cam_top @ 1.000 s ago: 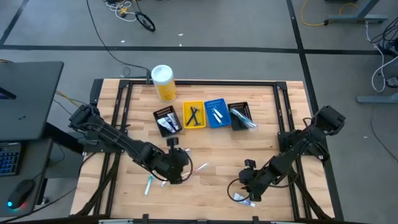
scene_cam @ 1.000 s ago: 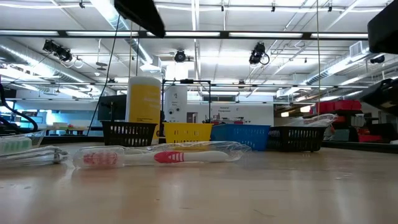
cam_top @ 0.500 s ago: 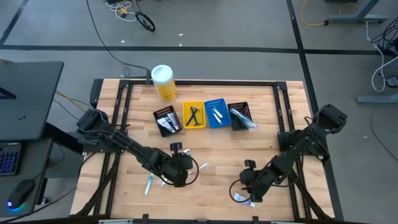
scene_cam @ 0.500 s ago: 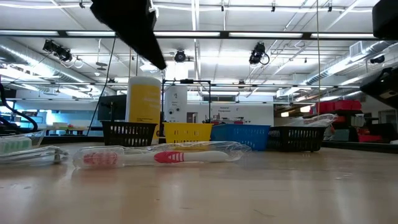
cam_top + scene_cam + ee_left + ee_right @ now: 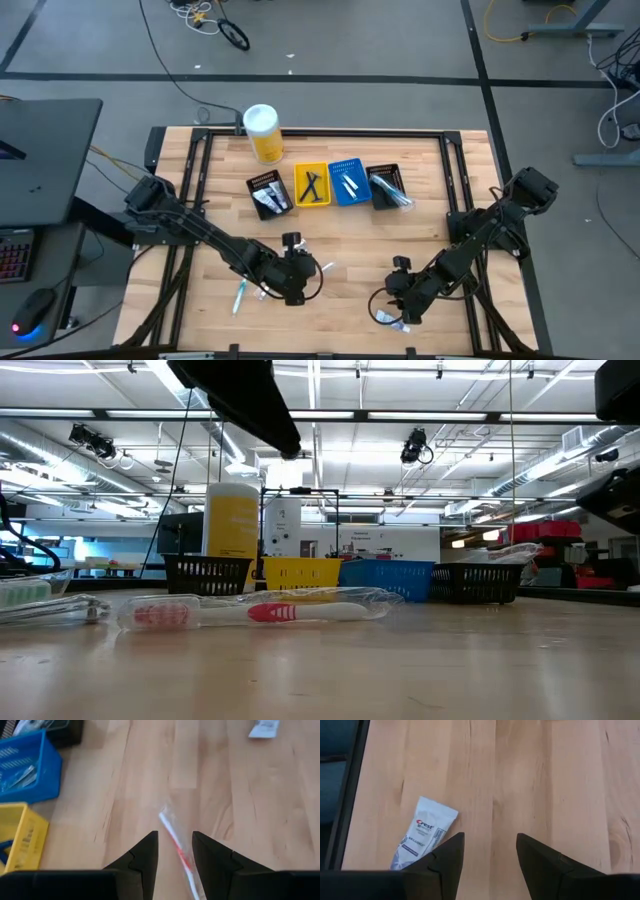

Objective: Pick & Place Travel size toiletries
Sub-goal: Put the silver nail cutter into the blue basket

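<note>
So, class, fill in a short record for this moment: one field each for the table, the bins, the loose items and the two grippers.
table: wooden table
bins: black bin, yellow bin, blue bin, second black bin, in a row
loose items: pink toothbrush, wrapped; teal toothbrush; toothpaste tube
left gripper: open, empty, above the pink toothbrush
right gripper: open, empty, beside the toothpaste tube

Both arms reached low over the tabletop (image 5: 440, 205). The left claw (image 5: 175, 851) hung near the middle, fingers parted; the right claw (image 5: 489, 852) gaped wider near the front edge.
</note>
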{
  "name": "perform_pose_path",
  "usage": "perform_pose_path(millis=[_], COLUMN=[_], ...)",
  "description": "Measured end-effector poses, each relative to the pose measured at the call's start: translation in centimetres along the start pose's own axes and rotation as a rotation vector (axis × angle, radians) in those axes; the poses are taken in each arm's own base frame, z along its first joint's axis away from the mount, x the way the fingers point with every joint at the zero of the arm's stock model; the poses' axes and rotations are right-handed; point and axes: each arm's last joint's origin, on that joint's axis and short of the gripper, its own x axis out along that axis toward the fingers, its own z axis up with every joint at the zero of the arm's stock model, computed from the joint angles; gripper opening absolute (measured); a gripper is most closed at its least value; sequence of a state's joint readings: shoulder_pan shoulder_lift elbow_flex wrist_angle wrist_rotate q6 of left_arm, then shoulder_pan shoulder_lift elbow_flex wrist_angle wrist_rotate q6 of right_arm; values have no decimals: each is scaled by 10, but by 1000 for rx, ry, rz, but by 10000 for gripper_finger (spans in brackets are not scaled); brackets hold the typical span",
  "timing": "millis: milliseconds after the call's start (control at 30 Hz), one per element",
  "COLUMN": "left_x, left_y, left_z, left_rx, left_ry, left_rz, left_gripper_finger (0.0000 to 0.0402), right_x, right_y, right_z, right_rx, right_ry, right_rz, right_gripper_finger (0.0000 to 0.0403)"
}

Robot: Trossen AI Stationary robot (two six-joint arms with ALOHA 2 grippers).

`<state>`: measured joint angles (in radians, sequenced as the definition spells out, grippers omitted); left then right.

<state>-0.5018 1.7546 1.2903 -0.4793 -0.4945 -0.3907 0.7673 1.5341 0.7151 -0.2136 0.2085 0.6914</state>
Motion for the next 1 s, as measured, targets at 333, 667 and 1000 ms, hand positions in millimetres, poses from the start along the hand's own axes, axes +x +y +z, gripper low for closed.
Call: perform_pose_path(millis=[333,667,1000], left_x=[3,26,50], left_y=[1,25,55], left_z=[-4,-30,-69], left_rx=[-1,-200,-411], left_ry=[-4,62,178], left_rz=[10,128,216], left_gripper_finger=[128,128,128], right_x=[-1,-2,-1], right_y=[-3,-19,-29], right_z=[16,43,49], right_rx=[-162,-102,-74], right_ry=[-268,-460,-460], right_rz=[-211,-362,-390], right_gripper_finger=[188,188,188])
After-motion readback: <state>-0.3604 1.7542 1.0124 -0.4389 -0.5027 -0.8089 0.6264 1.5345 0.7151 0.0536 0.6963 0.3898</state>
